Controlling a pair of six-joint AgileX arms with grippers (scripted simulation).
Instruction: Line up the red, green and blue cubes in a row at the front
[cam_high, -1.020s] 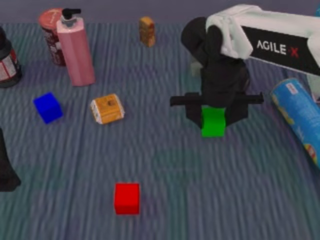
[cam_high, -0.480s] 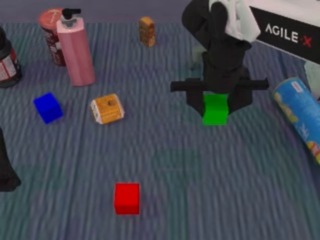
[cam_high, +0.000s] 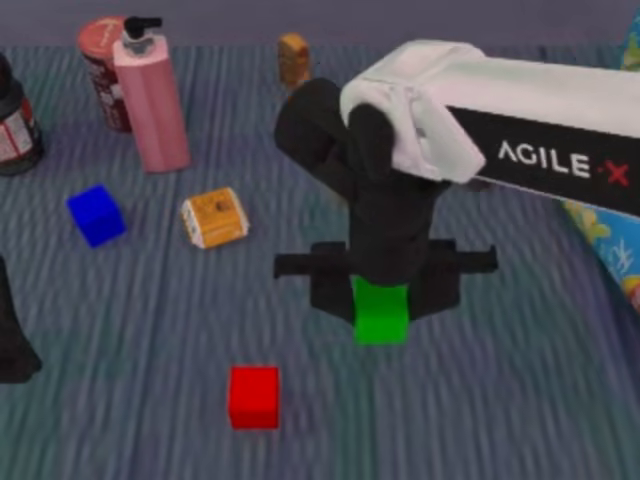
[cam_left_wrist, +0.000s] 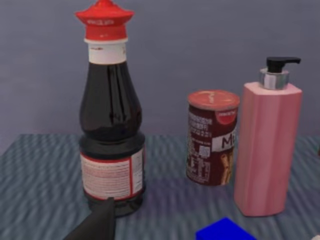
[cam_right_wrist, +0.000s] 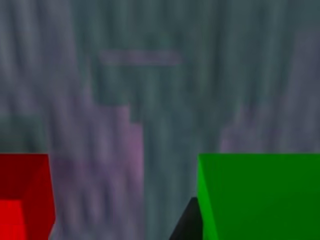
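My right gripper (cam_high: 381, 312) is shut on the green cube (cam_high: 380, 312) and carries it above the table, right of and a little behind the red cube (cam_high: 254, 397). The red cube rests near the front, left of centre. The right wrist view shows the green cube (cam_right_wrist: 260, 195) held close and the red cube (cam_right_wrist: 22, 197) off to one side. The blue cube (cam_high: 96, 215) lies at the left, also seen in the left wrist view as a blue cube (cam_left_wrist: 227, 231). My left arm (cam_high: 12, 340) is parked at the left edge; only one dark finger (cam_left_wrist: 97, 225) shows.
A pink pump bottle (cam_high: 150, 95), a red can (cam_high: 103, 60) and a dark sauce bottle (cam_high: 15, 120) stand at the back left. An orange-and-white box (cam_high: 214, 217) lies beside the blue cube. A small orange block (cam_high: 293, 58) stands at the back. A blue tube (cam_high: 620, 260) lies far right.
My right arm has swung forward and left with the green cube, from mid-right of the table toward the red cube. The other cubes have not moved.
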